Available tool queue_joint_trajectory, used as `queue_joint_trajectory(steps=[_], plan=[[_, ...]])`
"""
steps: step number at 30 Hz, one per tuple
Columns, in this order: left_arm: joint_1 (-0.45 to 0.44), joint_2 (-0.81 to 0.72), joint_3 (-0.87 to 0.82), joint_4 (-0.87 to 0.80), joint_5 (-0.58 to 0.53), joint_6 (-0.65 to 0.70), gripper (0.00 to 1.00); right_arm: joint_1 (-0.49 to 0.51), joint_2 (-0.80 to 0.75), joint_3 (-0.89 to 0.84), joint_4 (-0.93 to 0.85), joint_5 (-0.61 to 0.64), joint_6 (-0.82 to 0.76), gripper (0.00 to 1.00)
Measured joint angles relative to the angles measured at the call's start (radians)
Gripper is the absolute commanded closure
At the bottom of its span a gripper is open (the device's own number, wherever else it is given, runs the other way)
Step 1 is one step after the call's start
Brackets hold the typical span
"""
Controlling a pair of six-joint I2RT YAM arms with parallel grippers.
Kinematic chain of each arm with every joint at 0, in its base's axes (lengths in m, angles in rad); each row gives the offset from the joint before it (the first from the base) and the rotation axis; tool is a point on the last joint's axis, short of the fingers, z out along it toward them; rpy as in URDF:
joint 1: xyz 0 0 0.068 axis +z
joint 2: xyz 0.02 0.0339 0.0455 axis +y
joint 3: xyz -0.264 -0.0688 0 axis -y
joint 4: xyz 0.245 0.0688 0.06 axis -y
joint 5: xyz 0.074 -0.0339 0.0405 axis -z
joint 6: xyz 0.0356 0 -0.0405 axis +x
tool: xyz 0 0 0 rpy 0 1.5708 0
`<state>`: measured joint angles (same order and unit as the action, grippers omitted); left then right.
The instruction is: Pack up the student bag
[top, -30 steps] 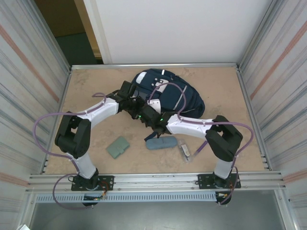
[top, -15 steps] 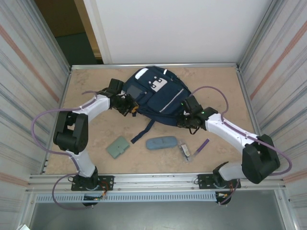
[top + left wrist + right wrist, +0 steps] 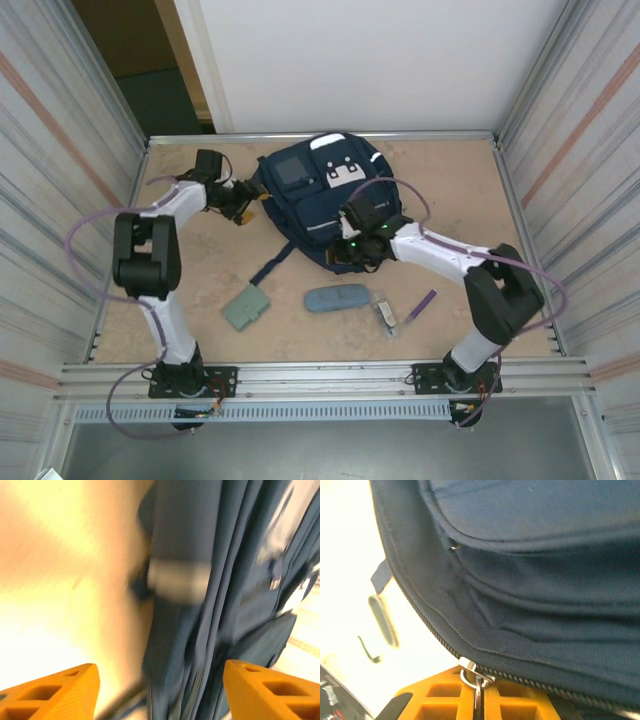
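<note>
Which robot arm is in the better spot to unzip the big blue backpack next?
The right one, most likely. The right hand is shut on the zipper pull of the student bag, so it may only need to pull. The left hand is open beside the bag, gripping nothing.

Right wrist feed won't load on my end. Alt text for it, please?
The right end effector, shut, pinches the metal zipper pull at the edge of the student bag. Navy fabric spans the frame above it, with bright table at left.
</note>
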<state>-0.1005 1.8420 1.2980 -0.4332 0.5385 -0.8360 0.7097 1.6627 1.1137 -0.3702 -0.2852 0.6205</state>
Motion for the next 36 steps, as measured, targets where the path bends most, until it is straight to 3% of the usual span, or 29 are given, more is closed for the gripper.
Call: queue_joint_trajectory(steps=[4,9,12,15,16,17,22,27,30,32,36], plan=[[-0.079,-0.207,-0.192,-0.013,-0.028,-0.045,0.28,0.05,0.101,0.102,0.059,-0.009,0.0,1.0],[-0.212,-0.199,-0.229,0.034,-0.045,-0.098,0.32,0.097,0.193,0.16,0.128,-0.038,0.002,1.0],[-0.221,-0.158,-0.229,0.063,-0.081,-0.129,0.49,0.123,0.209,0.161,0.146,-0.038,0.01,1.0],[-0.212,-0.125,-0.228,0.075,-0.115,-0.137,0.88,0.133,0.211,0.161,0.153,-0.034,0.024,1.0],[-0.209,-0.118,-0.228,0.082,-0.116,-0.136,0.98,0.131,0.211,0.161,0.153,-0.033,0.025,1.0],[-0.208,-0.115,-0.228,0.079,-0.117,-0.132,1.0,0.124,0.21,0.158,0.151,-0.031,0.025,1.0],[-0.17,-0.097,-0.2,0.052,-0.087,-0.053,1.0,0.033,0.135,0.07,0.101,-0.06,-0.011,1.0],[-0.083,0.045,-0.028,-0.029,0.016,0.078,1.0,-0.16,-0.005,-0.079,0.029,-0.053,-0.089,1.0],[-0.059,0.172,0.108,-0.065,0.103,0.134,0.8,-0.185,-0.013,-0.091,0.037,-0.055,-0.118,1.0],[-0.044,0.223,0.176,-0.064,0.1,0.164,0.64,-0.159,-0.011,-0.088,0.021,-0.05,-0.116,1.0],[-0.003,0.174,0.165,-0.059,0.039,0.155,0.5,-0.076,0.055,0.007,-0.023,-0.038,-0.1,1.0]])
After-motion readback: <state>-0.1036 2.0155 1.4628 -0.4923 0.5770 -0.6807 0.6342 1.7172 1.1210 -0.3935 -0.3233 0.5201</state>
